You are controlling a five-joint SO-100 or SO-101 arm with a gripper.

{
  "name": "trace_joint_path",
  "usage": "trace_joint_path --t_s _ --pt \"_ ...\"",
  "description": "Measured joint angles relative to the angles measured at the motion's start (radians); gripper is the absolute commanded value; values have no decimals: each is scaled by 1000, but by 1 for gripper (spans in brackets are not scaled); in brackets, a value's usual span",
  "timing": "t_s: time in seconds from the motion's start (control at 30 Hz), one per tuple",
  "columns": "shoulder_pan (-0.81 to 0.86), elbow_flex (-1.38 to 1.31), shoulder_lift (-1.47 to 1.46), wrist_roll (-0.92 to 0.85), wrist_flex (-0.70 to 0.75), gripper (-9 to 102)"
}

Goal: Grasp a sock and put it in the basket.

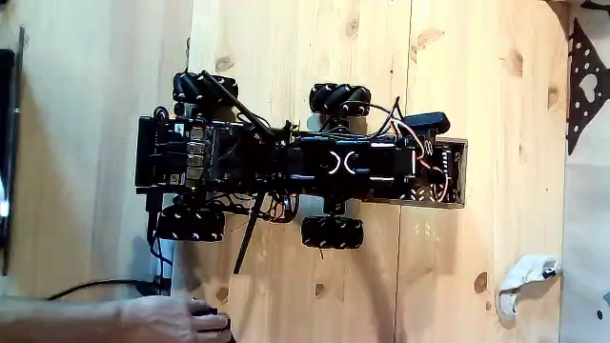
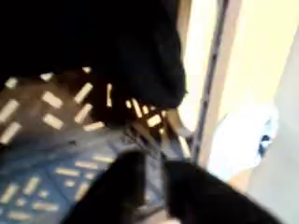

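Note:
The white sock [image 1: 522,278] lies curled on the wooden table at the lower right of the fixed view, apart from the robot. The basket [image 1: 457,173], with dark perforated walls, sits at the right end of the wheeled robot. The arm is folded along the body, and my gripper [image 1: 429,127] hangs over the basket. In the blurred wrist view the gripper [image 2: 154,182] points down at the perforated basket floor [image 2: 56,112]. Its dark fingers are nearly together with nothing between them. The sock [image 2: 245,138] shows as a white blur beyond the basket's rim [image 2: 220,84].
A person's hand [image 1: 172,319] rests at the bottom left edge by a black cable. The robot's wheels [image 1: 334,232] stick out at its sides. A dark patterned sheet [image 1: 586,86] lies along the table's right edge. A dark object [image 1: 8,143] sits at the far left.

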Motion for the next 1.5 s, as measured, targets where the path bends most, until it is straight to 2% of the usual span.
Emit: trace_joint_path --t_s 0.2,0.47,0.87,1.1,1.3,1.5 --pt "0 -9 -26 18 -23 0" --pt "5 -114 -354 107 -288 0" --pt "6 -505 -742 273 -301 0" --pt "54 -836 -945 416 -216 0" --pt "83 -1281 -1173 546 2 0" --pt "155 -1551 -1325 655 38 0"
